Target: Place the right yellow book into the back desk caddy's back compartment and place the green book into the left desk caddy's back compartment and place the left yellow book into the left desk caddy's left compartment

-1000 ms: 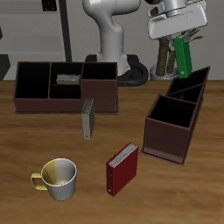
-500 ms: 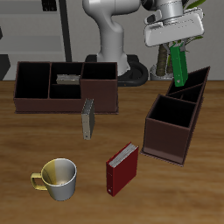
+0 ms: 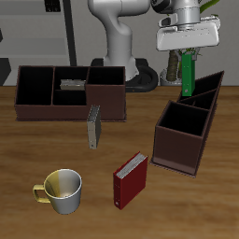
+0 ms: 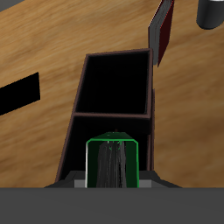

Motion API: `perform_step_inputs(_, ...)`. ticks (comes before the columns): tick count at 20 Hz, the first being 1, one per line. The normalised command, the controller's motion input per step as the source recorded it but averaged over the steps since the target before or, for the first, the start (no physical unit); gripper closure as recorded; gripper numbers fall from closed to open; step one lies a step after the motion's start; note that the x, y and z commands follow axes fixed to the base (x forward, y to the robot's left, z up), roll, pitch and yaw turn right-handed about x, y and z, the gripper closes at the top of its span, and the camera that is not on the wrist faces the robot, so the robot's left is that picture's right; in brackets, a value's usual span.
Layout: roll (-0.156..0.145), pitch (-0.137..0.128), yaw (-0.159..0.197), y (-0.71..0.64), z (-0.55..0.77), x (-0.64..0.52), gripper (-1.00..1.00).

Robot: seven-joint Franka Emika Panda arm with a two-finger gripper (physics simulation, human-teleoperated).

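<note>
Gripper and green book above left desk caddy (image 3: 187, 126); its bins partly obstructed.

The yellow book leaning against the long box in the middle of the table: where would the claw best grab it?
Probably from above, by its top edge. The left yellow book stands nearly upright against the back desk caddy, thin side up, so the two fingers could close across its covers. The gripper is busy now, holding the green book.
</note>
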Motion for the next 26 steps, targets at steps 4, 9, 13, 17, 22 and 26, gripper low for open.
perform_step_inputs(4,0.006,-0.009,0.016,0.29,0.13,-0.09,1.00)
perform_step_inputs(9,0.022,-0.036,-0.005,0.08,0.16,0.02,1.00)
perform_step_inputs(13,0.020,0.000,-0.017,0.03,-0.05,0.17,1.00)
perform_step_inputs(17,0.021,0.043,-0.029,-0.02,-0.19,0.09,1.00)
perform_step_inputs(22,0.028,-0.005,0.011,0.09,-0.10,-0.01,1.00)
perform_step_inputs(26,0.041,-0.063,0.052,0.08,0.01,-0.05,1.00)
